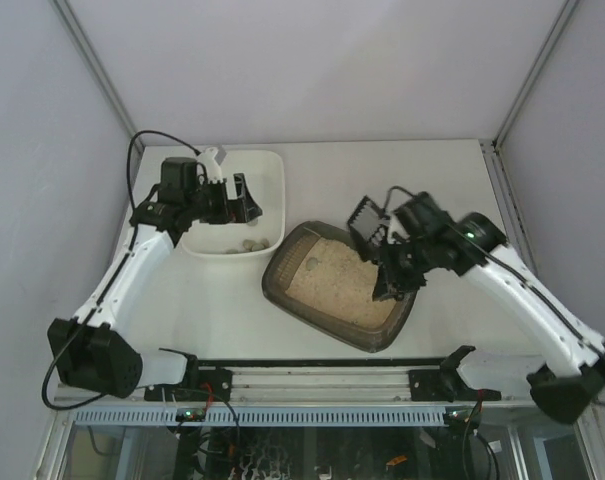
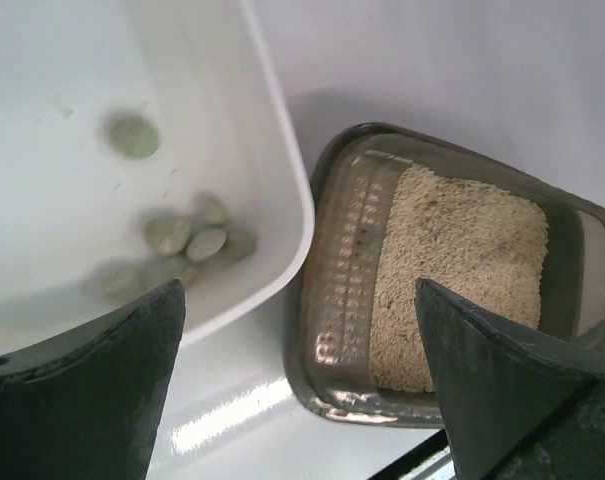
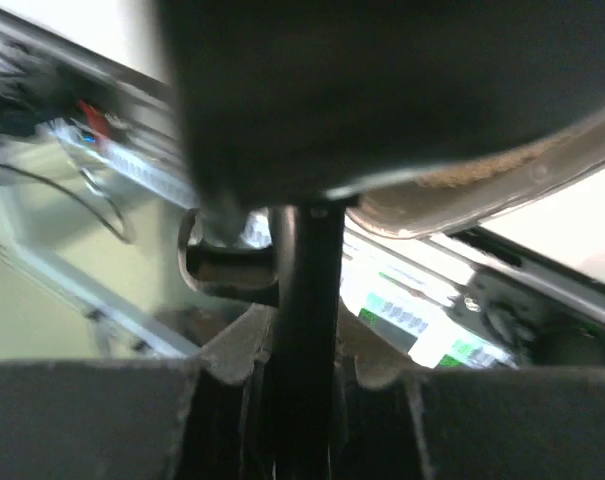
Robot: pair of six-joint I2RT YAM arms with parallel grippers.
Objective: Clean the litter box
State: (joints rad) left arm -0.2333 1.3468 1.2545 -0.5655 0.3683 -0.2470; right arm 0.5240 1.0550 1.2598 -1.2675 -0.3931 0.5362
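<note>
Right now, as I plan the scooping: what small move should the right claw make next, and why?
Probably lower the scoop into the litter box toward the dark speck. The right claw is shut on its handle, with the slotted head raised above the litter.

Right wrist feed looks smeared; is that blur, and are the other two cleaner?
Right wrist: yes, blurred throughout; the dark handle between the fingers and the litter box rim still read. Left wrist: litter box sharp, clumps in the white tray soft, glare streak on the table. Top external: evenly lit, clear.
</note>
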